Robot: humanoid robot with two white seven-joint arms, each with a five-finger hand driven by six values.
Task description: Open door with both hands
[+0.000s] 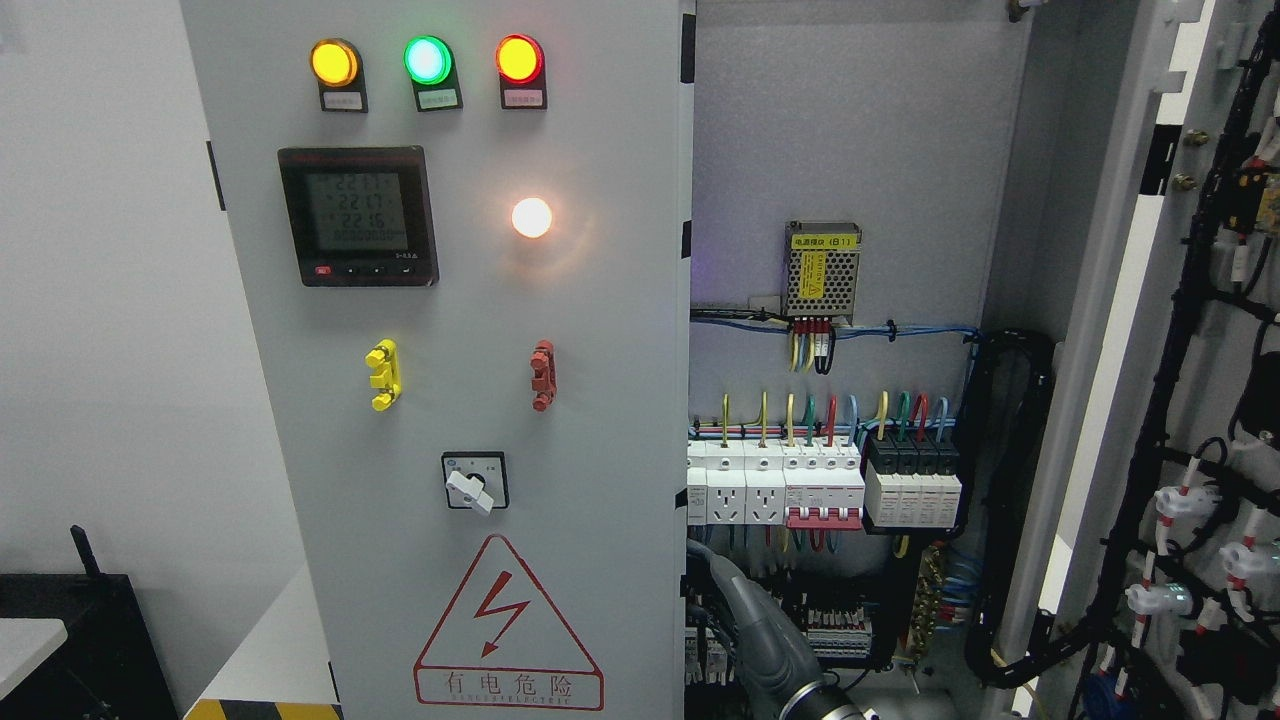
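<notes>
The cabinet's left door (600, 330) faces me, a grey panel with three lamps, a meter (358, 215), a yellow handle (383, 374) and a red handle (542, 375). The right door (1110, 330) stands swung open at the right, its wired inner face showing. My right arm (765, 630), grey with a black cuff, rises from the bottom edge right of the middle and runs up-left to the left door's free edge (686, 560). Its fingertips are hidden behind that edge. My left arm is out of sight.
Inside the open cabinet are a row of breakers and sockets (820, 485), a small power supply (822, 268) and cable bundles (1010, 500). A rotary switch (474, 482) and a red warning triangle (508, 625) sit low on the left door. A black box (90, 640) stands at lower left.
</notes>
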